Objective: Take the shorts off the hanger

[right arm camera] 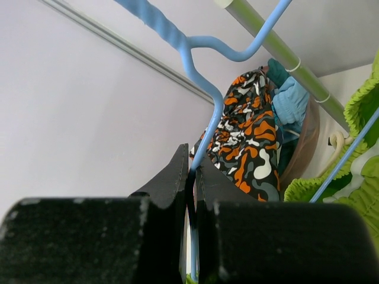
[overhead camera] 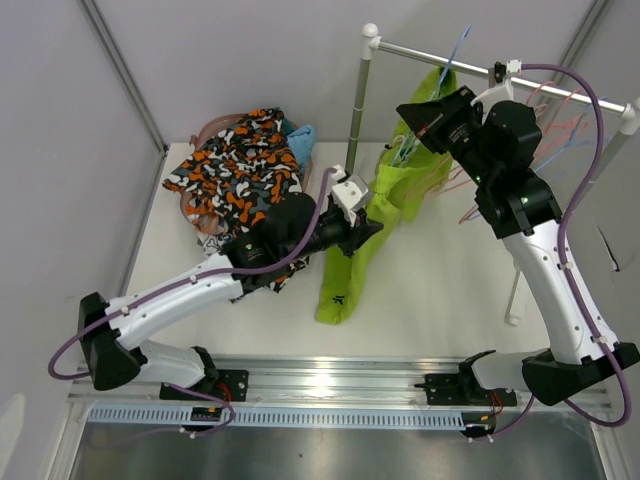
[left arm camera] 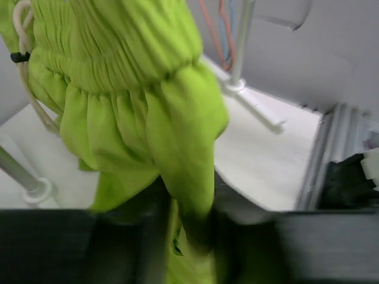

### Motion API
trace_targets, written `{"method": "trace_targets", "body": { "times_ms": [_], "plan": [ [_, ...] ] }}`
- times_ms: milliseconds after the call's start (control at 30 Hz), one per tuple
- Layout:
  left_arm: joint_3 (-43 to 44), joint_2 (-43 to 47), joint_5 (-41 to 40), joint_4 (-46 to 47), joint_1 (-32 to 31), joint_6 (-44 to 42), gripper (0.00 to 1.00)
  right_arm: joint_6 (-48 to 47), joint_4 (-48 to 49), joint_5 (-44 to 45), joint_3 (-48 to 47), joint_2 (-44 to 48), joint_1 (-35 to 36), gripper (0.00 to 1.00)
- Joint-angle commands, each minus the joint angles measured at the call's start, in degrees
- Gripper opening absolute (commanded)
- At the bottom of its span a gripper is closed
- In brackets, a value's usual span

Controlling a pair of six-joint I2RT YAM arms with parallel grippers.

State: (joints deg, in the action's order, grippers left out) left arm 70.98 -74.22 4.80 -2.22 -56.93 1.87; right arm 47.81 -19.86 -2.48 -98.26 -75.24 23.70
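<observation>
Lime green shorts (overhead camera: 385, 200) hang from a blue wire hanger (overhead camera: 435, 100) on the rail (overhead camera: 480, 66), their lower end trailing on the table. My right gripper (overhead camera: 418, 112) is shut on the blue hanger (right arm camera: 204, 130) just below its hook. My left gripper (overhead camera: 368, 232) is closing on the lime green shorts (left arm camera: 177, 136), pinching a fold of fabric below the gathered waistband. The black-orange-white print shorts (overhead camera: 240, 165) lie on a pile at the back left, with light blue fabric (overhead camera: 300, 138) beside them; both also show in the right wrist view, the print shorts (right arm camera: 249, 142) and the light blue fabric (right arm camera: 290, 100).
A grey rack post (overhead camera: 358, 100) stands behind the shorts. More empty orange and blue hangers (overhead camera: 560, 120) hang on the rail at the right. A tan basket (overhead camera: 215, 130) holds the pile. White walls close in the table on the left and at the back.
</observation>
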Motion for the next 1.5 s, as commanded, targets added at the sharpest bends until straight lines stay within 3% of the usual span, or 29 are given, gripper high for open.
{"method": "trace_targets", "body": {
  "times_ms": [0,267,433,567,700,767,833,900,1033,1167,1333,1467],
  "plan": [
    [2.05,-2.33,-4.43,1.69,-0.38,0.41,0.01,0.61,4.48,-0.94,-1.41,3.43,-1.99,0.0],
    [-0.66,3.01,-9.36,-0.33,-2.83,1.38,0.0,2.72,2.98,-3.58,-2.29,3.26,-7.79,0.0],
    [-11.29,13.55,-13.93,0.28,-11.69,3.05,0.0,5.36,2.19,-8.76,-5.88,0.19,-14.29,0.0],
    [-18.75,16.9,-17.35,1.68,-17.33,6.29,0.0,7.12,1.84,-11.75,-7.65,-1.66,-18.51,0.0],
    [-19.66,14.9,-20.08,3.78,-18.04,8.33,0.0,9.66,1.75,-13.68,-7.13,-1.66,-18.87,0.0],
    [-15.64,10.27,-23.41,3.89,-17.87,7.19,0.0,11.33,2.63,-15.35,-4.94,-0.61,-18.35,0.0],
    [-11.65,5.42,-31.4,0.48,-16.73,6.39,0.0,13.09,2.72,-15.01,-2.9,0.71,-15.11,0.0],
    [-2.27,-2.46,-36.5,-2.95,-14.63,6.57,0.0,13.71,2.81,-12.21,0.08,2.99,-11.33,0.0],
    [8.64,-10.85,-34.25,-8.32,-5.41,9.46,0.0,14.59,1.75,-8.86,0.96,5.54,-2.71,0.0],
    [14.7,-13.76,-32.31,-10.43,0.49,9.65,0.0,19.85,1.67,-12.98,-0.26,7.12,-2.44,0.0],
    [11.47,-10.52,-32.48,-10.26,3.75,8.33,0.0,20.31,0.96,-12.47,-4.04,8.44,-2.52,0.0],
    [5.06,-1.83,-33.1,-10.79,3.75,9.64,0.0,18.11,0.78,-10.87,-4.66,6.78,-3.22,0.0]
  ]
}}
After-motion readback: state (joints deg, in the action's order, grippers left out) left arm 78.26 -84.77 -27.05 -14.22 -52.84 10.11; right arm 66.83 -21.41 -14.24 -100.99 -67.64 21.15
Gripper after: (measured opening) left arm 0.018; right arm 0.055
